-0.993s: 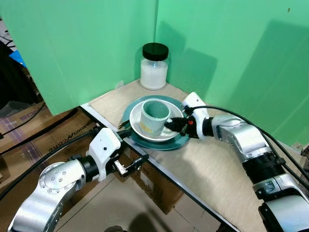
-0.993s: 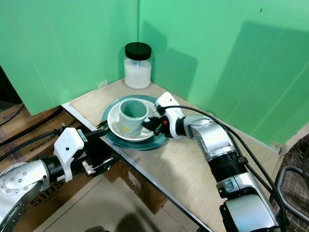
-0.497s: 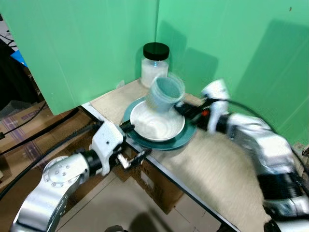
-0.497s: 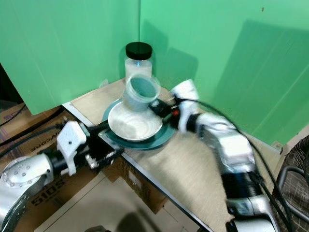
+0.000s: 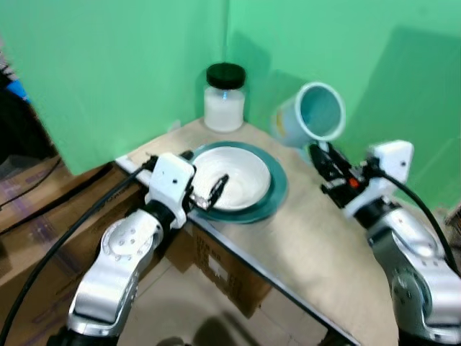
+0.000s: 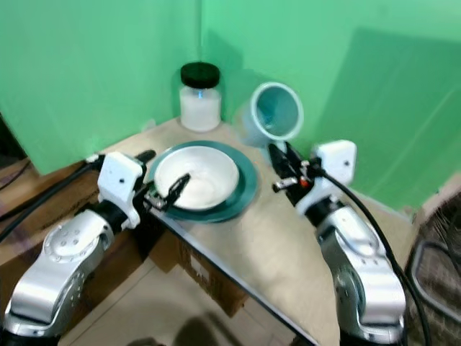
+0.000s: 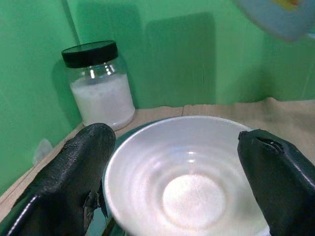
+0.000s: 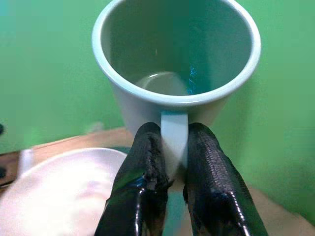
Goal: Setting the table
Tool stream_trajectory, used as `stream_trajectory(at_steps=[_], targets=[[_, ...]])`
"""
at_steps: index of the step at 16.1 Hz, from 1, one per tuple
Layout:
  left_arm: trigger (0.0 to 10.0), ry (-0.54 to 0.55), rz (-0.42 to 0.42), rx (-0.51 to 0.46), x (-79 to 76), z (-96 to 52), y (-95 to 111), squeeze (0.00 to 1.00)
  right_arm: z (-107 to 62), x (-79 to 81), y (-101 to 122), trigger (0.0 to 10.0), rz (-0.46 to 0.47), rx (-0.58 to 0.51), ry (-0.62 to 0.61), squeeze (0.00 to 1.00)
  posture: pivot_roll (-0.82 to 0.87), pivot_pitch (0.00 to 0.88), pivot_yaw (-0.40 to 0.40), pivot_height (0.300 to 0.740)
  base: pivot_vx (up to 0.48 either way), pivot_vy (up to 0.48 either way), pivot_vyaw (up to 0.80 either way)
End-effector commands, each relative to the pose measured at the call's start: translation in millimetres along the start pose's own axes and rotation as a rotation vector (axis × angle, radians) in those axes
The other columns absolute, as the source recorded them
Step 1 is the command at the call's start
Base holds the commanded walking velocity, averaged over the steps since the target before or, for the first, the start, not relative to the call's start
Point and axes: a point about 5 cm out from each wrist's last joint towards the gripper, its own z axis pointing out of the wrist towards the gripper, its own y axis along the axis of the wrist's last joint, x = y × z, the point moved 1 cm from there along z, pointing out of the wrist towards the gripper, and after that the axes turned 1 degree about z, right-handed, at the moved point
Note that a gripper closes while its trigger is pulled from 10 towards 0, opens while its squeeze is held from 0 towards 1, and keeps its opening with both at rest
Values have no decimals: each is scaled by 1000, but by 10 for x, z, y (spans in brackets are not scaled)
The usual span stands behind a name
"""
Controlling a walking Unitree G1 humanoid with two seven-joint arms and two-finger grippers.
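The left gripper sits at the near left edge of the table, fingers spread wide and holding nothing — one either side of the white bowl. That bowl rests on a dark green plate. Behind them, in the corner, stands a black-lidded jar of white powder. To the right, the right gripper is clamped on the handle of a pale green mug — lifted clear above the table, tilted, mouth facing the camera.
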Motion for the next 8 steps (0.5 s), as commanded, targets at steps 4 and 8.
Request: stream_trajectory(at_steps=[4, 8], targets=[[10000, 131, -10, -26, 27, 79, 18, 0, -262, -144, 13, 10000, -6, -30, -174, 0, 2, 0, -22, 740, 0, 0, -400], [10000, 152, 11, 4, 66, 12, -40, 0, -231, -47, -50, 10000, 5, -2, -140, 0, 30, 0, -55, 740, 0, 0, -400]])
